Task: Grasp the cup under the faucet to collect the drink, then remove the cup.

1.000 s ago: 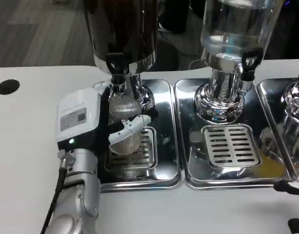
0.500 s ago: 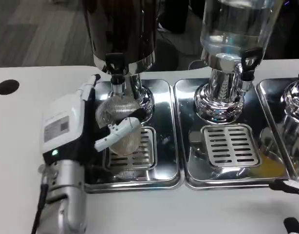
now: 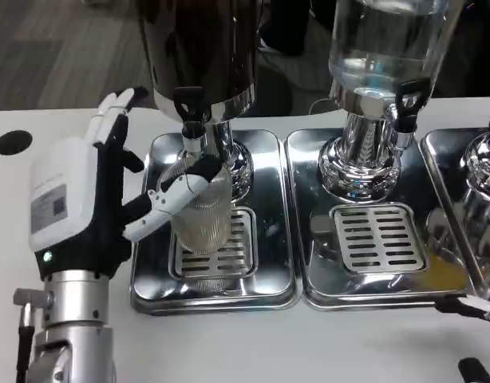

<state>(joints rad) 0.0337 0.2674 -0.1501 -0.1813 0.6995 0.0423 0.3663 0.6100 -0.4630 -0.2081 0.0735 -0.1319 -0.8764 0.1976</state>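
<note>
We let go of the cup (image 3: 203, 215) under the faucet (image 3: 190, 112).
Our left robot hand (image 3: 97, 203) is spread wide beside the cup; next we must work the faucet's black lever.

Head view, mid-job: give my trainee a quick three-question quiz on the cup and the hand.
1. True or false: the left hand grips the cup.
2. The cup stands on which tray? A) left tray B) middle tray
3. Fill in: the cup sits under the black ____ of the dark dispenser.

Key: 1 false, the fingers are spread beside it. 2 A. 3 faucet.
</note>
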